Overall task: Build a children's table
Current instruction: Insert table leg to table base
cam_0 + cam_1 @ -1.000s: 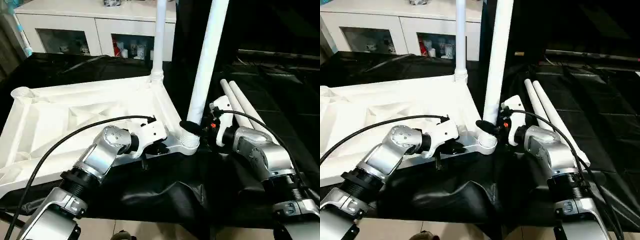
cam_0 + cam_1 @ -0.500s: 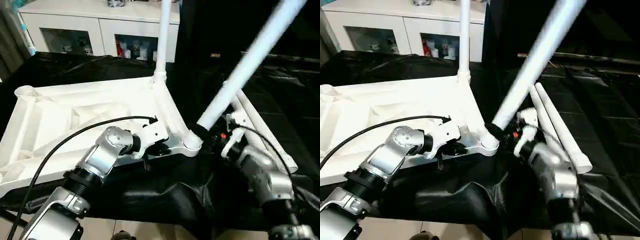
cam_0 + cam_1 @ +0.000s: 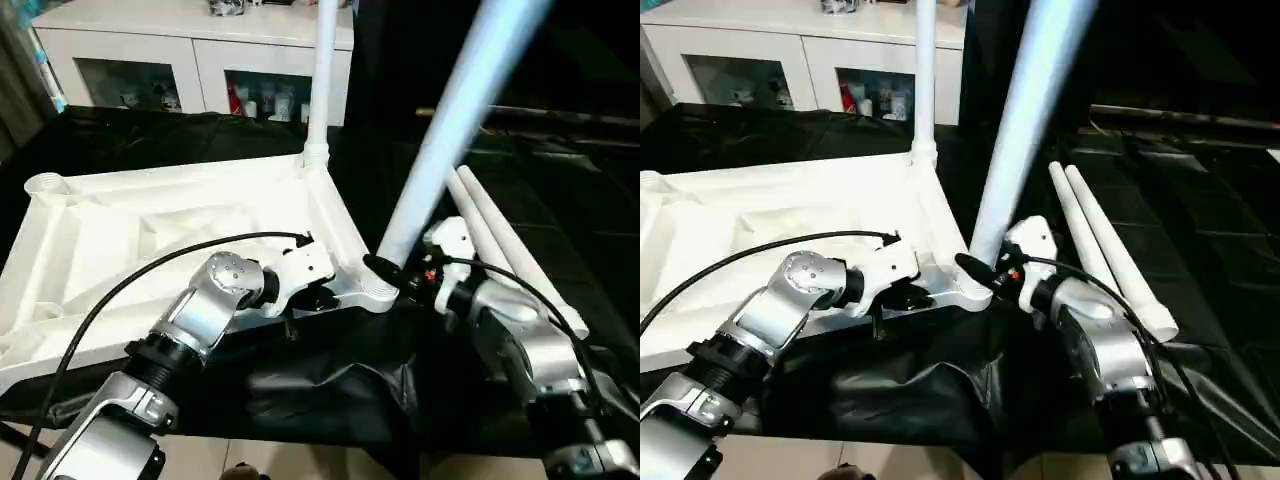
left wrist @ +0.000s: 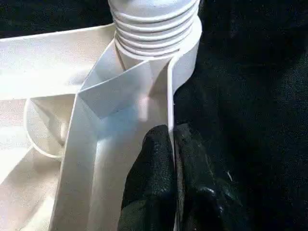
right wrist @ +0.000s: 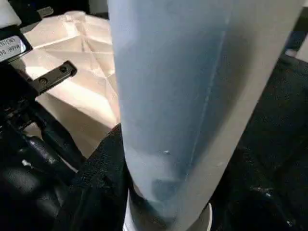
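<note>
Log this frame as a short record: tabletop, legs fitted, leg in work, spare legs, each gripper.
tabletop: white tabletop lying underside up on black cloth
legs fitted: far leg upright in far corner socket
leg in work: near leg tilted, base at near corner socket
spare legs: two legs lying side by side on the cloth
left gripper: shut on tabletop rim
right gripper: closed around near leg's base

White leg (image 5: 192,96) looms close, tilted, right tool's black finger (image 5: 103,178) pressed against its base; ribbed table underside (image 5: 82,72) behind, left tool (image 5: 29,96) beside it.
</note>
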{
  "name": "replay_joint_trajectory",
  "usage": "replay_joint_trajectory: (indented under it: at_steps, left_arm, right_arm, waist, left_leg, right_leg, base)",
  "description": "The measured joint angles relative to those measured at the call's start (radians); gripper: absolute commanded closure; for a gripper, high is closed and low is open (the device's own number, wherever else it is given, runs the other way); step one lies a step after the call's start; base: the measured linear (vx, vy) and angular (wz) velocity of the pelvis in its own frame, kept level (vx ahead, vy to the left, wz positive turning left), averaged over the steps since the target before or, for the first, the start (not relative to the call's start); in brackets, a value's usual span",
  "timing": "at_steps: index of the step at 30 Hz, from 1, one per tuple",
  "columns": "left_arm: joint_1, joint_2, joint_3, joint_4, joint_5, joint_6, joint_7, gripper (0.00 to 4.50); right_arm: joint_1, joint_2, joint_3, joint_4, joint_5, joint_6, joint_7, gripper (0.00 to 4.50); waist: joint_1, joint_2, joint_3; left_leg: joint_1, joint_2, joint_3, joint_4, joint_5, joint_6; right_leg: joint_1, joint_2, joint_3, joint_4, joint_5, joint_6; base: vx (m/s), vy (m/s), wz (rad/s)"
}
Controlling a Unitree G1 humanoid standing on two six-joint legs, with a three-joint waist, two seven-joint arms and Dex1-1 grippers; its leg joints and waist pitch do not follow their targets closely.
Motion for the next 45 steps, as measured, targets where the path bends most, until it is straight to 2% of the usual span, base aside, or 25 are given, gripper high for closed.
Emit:
replay_joint_trajectory:
  at_steps: [6, 12, 21, 35, 41, 45]
  left_arm:
    - [0.001, 0.014, -0.003, 0.000, -0.003, -0.021, -0.023, 4.50]
    - [0.015, 0.051, -0.005, -0.024, -0.026, -0.051, -0.083, 4.50]
    - [0.016, 0.093, -0.017, -0.033, -0.041, -0.073, -0.147, 4.50]
    - [0.015, 0.098, -0.019, -0.026, -0.039, -0.073, -0.150, 4.50]
    - [0.011, 0.097, -0.013, -0.013, -0.039, -0.064, -0.148, 4.50]
    - [-0.007, 0.064, 0.008, 0.025, -0.038, -0.015, -0.086, 4.50]
  right_arm:
    - [-0.049, -0.015, 0.007, 0.056, 0.001, 0.014, 0.073, 2.63]
    - [-0.065, -0.033, 0.012, 0.093, 0.019, -0.017, 0.177, 2.63]
    - [-0.082, -0.058, 0.050, 0.135, 0.020, -0.092, 0.294, 2.63]
    - [-0.093, -0.046, 0.052, 0.194, 0.019, -0.143, 0.310, 2.63]
    - [-0.104, -0.018, 0.029, 0.223, 0.023, -0.144, 0.288, 2.63]
    - [-0.138, 0.022, 0.008, 0.290, 0.025, -0.143, 0.186, 2.63]
  waist:
    - [-0.007, -0.010, -0.001]
    - [-0.010, -0.016, -0.001]
    - [-0.009, -0.016, -0.002]
    - [-0.012, -0.016, -0.001]
    - [-0.013, -0.015, -0.001]
    - [-0.017, -0.014, 0.000]
  left_leg:
    - [-0.001, 0.000, 0.000, 0.000, 0.000, 0.000]
    - [-0.001, 0.000, 0.000, -0.002, 0.000, 0.000]
    - [0.003, 0.000, 0.000, -0.006, 0.000, 0.000]
    - [0.010, 0.000, 0.000, -0.006, -0.001, 0.000]
    - [0.012, 0.000, 0.000, -0.007, -0.001, 0.000]
    - [0.014, 0.000, -0.001, -0.007, -0.001, 0.000]
  right_leg:
    - [0.001, 0.000, 0.000, -0.003, 0.000, 0.000]
    - [0.000, 0.001, 0.000, -0.004, 0.000, 0.000]
    - [0.002, 0.001, 0.000, -0.004, 0.000, -0.001]
    - [0.008, 0.001, 0.000, -0.004, -0.001, 0.000]
    - [0.010, 0.001, 0.000, -0.004, -0.001, 0.000]
    - [0.010, 0.001, -0.001, -0.007, -0.001, 0.000]
  base:
    - [0.000, 0.000, 0.00]
    - [0.000, 0.000, 0.00]
    - [0.000, 0.000, 0.00]
    - [0.000, 0.000, 0.00]
    - [0.000, 0.000, 0.00]
    - [0.000, 0.000, 0.00]
